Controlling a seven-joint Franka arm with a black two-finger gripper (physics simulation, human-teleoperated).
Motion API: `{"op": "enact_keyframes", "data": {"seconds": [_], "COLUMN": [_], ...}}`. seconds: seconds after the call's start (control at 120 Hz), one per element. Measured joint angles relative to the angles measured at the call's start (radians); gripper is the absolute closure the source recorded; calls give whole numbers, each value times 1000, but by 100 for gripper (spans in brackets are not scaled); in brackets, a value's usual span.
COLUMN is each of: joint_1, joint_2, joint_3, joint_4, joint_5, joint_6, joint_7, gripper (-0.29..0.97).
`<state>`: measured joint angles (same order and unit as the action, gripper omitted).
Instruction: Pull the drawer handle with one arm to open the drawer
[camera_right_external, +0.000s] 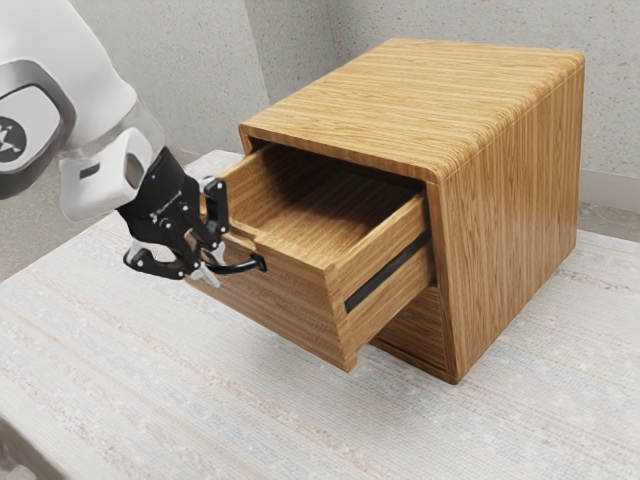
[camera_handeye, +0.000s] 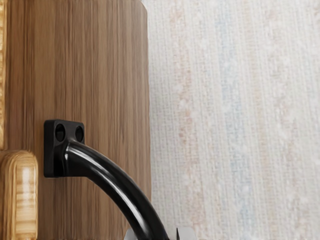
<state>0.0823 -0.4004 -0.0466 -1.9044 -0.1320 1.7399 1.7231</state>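
From my console, the drawer (camera_right_external: 335, 250) stands well out of the wooden cabinet (camera_right_external: 500, 150), which fills the centre and right of the exterior frame. Its bare wooden interior is open to view, and the black slide rail (camera_right_external: 388, 272) along its side is exposed. Only the drawer's rear part sits inside the cabinet's opening. I judge the opening mostly done. What remains, at most, is a final stretch of pull, and I cannot tell how much travel the slide has left.

The gripper (camera_right_external: 205, 268) sits at centre left of the exterior frame, right at the curved black handle (camera_right_external: 243, 267) on the drawer's face. Its fingers are clamped onto the bar from two sides, so I read it as grasping the handle. In the wrist view, the handle (camera_handeye: 110, 180) sweeps from its black mounting plate (camera_handeye: 62, 135) on the drawer front (camera_handeye: 90, 60) down toward my hand. Pale fingertips (camera_handeye: 131, 234) sit close against it on either side, which agrees with a closed grip.

The cabinet rests on the pale woven-textured table (camera_right_external: 150, 400), and the open drawer hangs above that surface without touching it. If the slide is near its stop, I would ease off rather than drag the whole cabinet.
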Motion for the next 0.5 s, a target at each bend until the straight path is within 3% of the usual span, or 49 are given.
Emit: {"op": "enact_keyframes", "data": {"seconds": [0.125,0.283,0.5], "joint_1": [-8,-46,-65], "joint_2": [-57,-153,-202], "joint_3": [1,2,-6], "joint_4": [-23,-31,12], "joint_5": [-1,-2,-10], "joint_6": [-4,-14,-14], "joint_7": [-4,-11,-20], "gripper": [74,63,26]}}
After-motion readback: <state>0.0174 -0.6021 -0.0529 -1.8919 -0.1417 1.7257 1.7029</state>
